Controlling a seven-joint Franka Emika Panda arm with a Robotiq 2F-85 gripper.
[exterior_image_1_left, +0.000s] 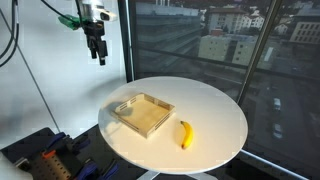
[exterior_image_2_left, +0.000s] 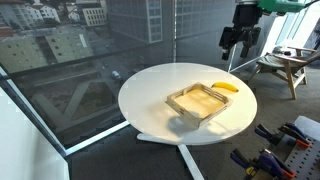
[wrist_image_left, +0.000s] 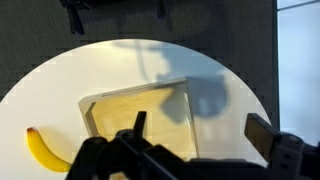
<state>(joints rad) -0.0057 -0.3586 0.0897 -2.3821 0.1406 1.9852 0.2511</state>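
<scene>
Hovering high above round white table (exterior_image_1_left: 212, 105): black two-finger gripper (exterior_image_1_left: 100, 58), jaws spread wide, gripping nothing, touching nothing. Shallow square light-wood tray (exterior_image_1_left: 145, 117) sits on table off-centre, toward one edge, and is nearest thing to gripper. Yellow banana (exterior_image_1_left: 185, 134) lies flat near tray corner, apart from it, close to table edge. Wrist view: fingers (wrist_image_left: 138, 125) frame tray, banana at lower left.

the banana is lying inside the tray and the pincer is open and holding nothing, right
Not quite. The banana is not inside the tray: it lies on the table beside the tray, clear of its rim, as an exterior view shows. The rest holds: the pincer is open and holding nothing.
</scene>
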